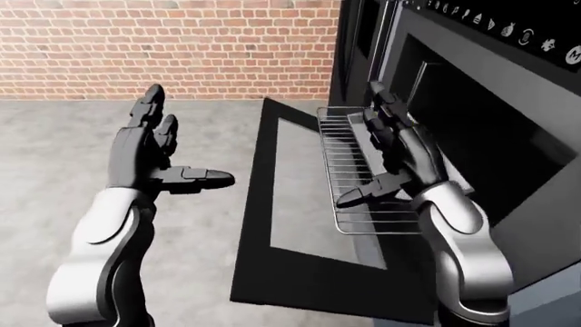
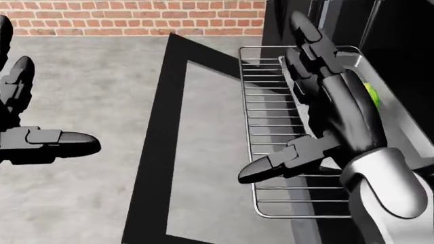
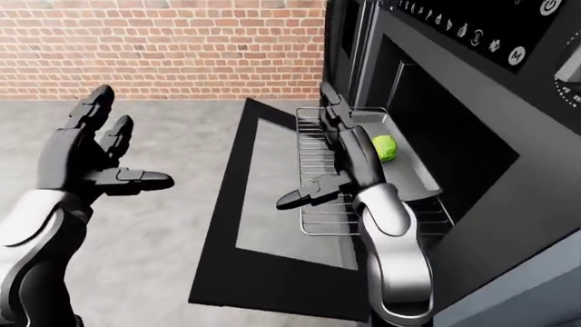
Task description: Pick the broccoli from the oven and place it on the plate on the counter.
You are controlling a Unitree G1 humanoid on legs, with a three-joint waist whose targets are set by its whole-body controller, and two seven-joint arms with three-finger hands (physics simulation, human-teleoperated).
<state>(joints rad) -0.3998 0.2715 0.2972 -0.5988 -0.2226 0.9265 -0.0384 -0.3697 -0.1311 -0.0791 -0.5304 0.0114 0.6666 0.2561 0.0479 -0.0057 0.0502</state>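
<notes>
The oven door (image 3: pixel 272 225) hangs open and flat. A wire rack (image 3: pixel 313 170) sticks out over it with a gray tray (image 3: pixel 409 170) on top. The green broccoli (image 3: pixel 384 148) sits in the tray. The right hand (image 3: pixel 349 160) is spread open just beside it. The left hand (image 3: pixel 86 153) is open too, off to the left of the oven door.
</notes>
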